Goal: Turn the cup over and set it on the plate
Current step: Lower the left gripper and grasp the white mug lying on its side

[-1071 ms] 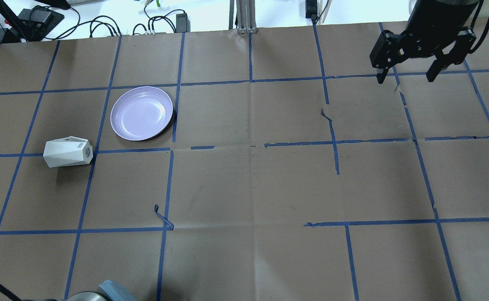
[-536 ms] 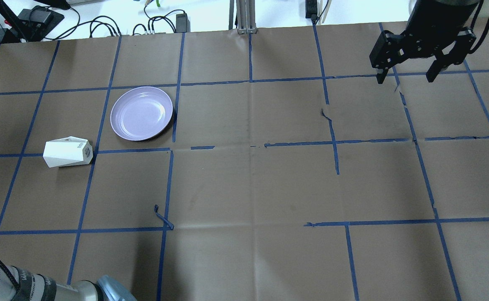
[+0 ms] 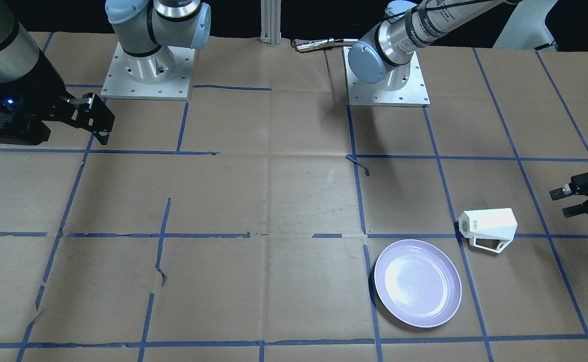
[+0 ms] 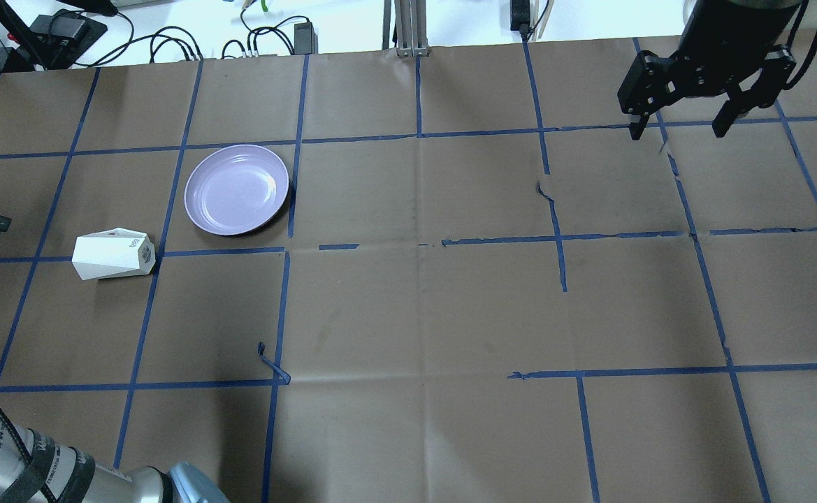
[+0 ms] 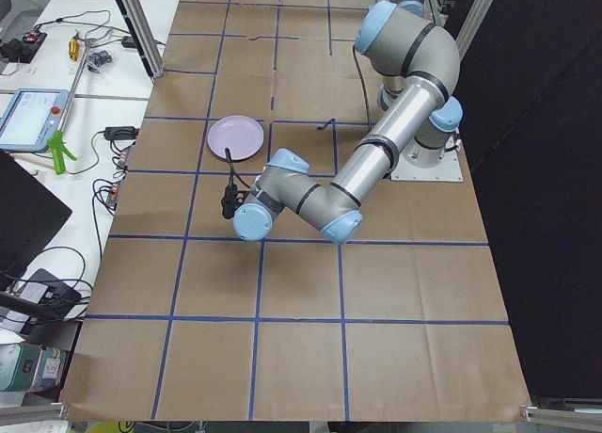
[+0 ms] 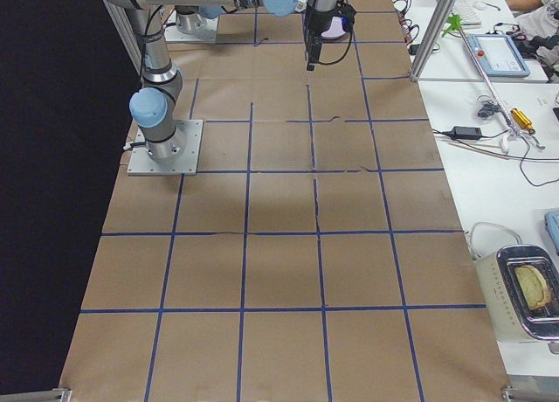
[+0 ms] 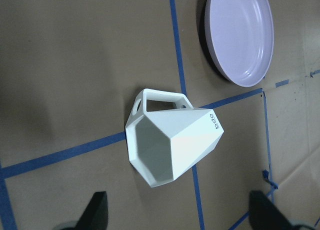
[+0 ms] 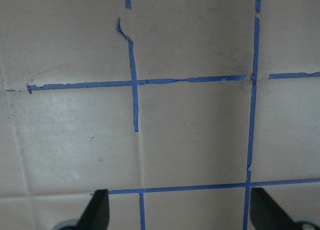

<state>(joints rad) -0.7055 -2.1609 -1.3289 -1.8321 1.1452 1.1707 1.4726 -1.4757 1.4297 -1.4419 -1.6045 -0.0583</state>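
The white faceted cup point(image 4: 113, 255) lies on its side on the paper-covered table, left of centre, its lettered base toward the plate. The lavender plate point(image 4: 236, 188) sits empty just beyond it to the right. My left gripper point(image 3: 568, 201) is open and empty, low over the table, a short way from the cup point(image 3: 490, 227) on its mouth side. In the left wrist view the cup's open mouth point(image 7: 155, 152) faces the camera, between the spread fingertips point(image 7: 97, 212), handle toward the plate point(image 7: 242, 35). My right gripper point(image 4: 677, 129) is open and empty, high at the far right.
Brown paper with a blue tape grid point(image 4: 418, 244) covers the table. A loose curl of tape point(image 4: 272, 367) sticks up near the front left. Cables and power supplies point(image 4: 170, 42) lie past the far edge. Both arm bases point(image 3: 387, 75) stand on the robot's side.
My left arm has swung in at the lower left and its gripper now shows at the left edge, beside the cup. The cup, the plate and the right gripper have not moved.
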